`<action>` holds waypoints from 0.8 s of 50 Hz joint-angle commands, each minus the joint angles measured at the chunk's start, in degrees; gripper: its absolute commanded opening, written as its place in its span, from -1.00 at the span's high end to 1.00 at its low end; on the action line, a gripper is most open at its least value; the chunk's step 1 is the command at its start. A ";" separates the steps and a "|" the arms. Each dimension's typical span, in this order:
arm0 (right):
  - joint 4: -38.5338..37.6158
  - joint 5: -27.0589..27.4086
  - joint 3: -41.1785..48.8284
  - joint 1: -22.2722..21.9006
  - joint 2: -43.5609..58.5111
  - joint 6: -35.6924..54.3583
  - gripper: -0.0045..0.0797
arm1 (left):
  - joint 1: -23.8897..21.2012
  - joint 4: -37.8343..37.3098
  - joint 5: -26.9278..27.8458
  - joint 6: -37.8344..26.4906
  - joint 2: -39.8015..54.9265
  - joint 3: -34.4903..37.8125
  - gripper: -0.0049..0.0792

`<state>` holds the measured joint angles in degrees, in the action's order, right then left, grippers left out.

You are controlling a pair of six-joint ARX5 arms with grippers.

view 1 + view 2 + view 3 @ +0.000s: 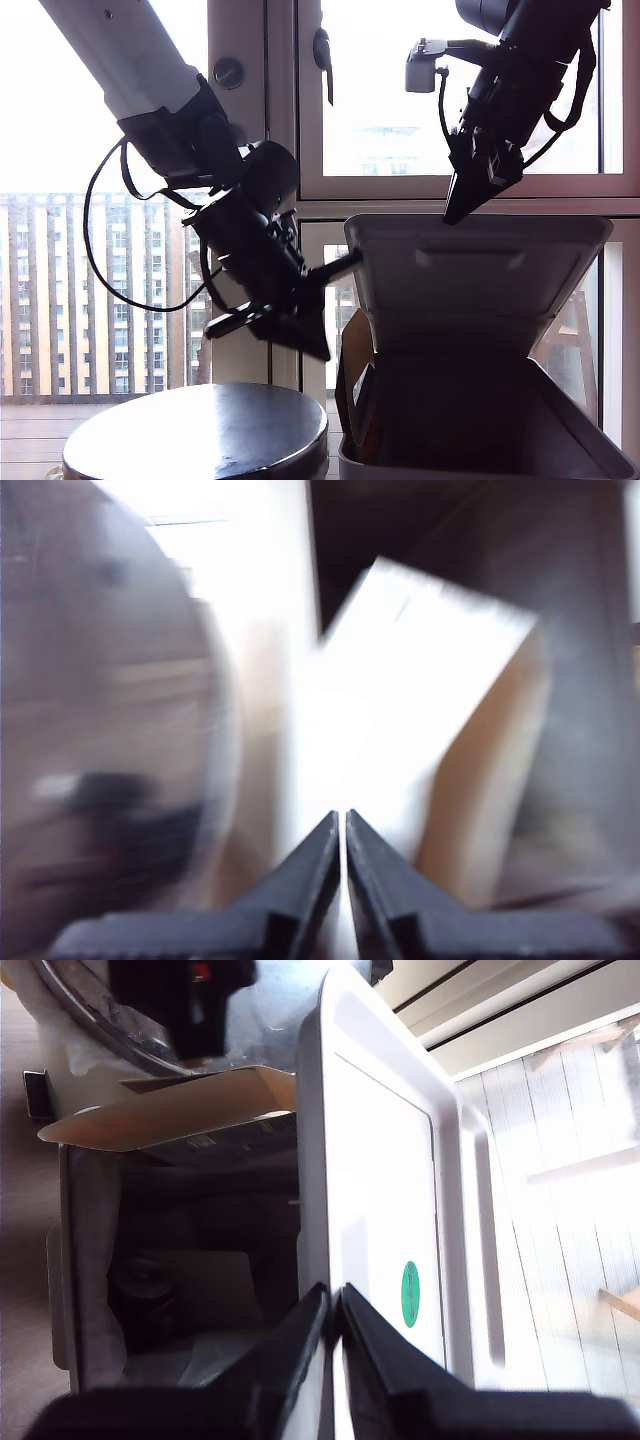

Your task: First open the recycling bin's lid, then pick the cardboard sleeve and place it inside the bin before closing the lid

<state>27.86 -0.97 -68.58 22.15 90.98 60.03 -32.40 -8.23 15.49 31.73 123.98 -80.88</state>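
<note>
The grey recycling bin (585, 435) stands at the exterior view's right. Its lid (470, 270) is raised and tilted over the dark interior. My second gripper (455, 212) is shut on the lid's upper rim. In the second wrist view the lid (380, 1210) shows its green mark (410, 1293) just beyond my second gripper (333, 1295). The cardboard sleeve (355, 390) leans inside the bin against the wall on the exterior view's left, tan edge up (180, 1115). My first gripper (322, 352) hangs shut and empty just outside that wall. Its blurred view shows the sleeve's white panel (420, 700) ahead of the shut fingers (343, 820).
A round dark glossy table (200, 430) stands at the exterior view's lower left, close beside the bin and under the first arm. Window frames and bright glass fill the background. A black cable loops from the first arm.
</note>
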 commanded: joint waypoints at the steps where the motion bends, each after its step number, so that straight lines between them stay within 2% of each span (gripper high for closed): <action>1: -1.18 0.55 -1.68 -0.57 -0.52 -0.04 0.92 | -0.28 1.66 4.22 2.10 0.79 0.31 0.93; 4: -1.16 0.57 -1.68 -0.57 -0.52 -0.04 0.92 | -0.37 2.29 6.84 2.84 0.79 0.31 0.93; 13: -1.20 0.55 -1.68 -0.57 -0.52 -0.04 0.92 | -0.22 -0.44 6.23 0.76 0.79 0.31 0.93; 20: -1.20 0.57 -1.68 -0.57 -0.52 -0.02 0.92 | 0.26 1.77 5.14 3.45 0.87 0.31 0.93; 34: -1.29 0.57 -1.68 -0.57 -0.52 -0.07 0.92 | -1.25 2.71 10.56 3.72 0.81 0.28 0.93; 40: -1.18 0.55 -1.68 -0.57 -0.52 -0.15 0.92 | -0.46 1.79 13.55 0.59 -0.35 0.28 0.93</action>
<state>27.79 -0.97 -68.58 22.15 90.98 60.01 -33.21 -6.24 28.01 33.98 123.96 -80.88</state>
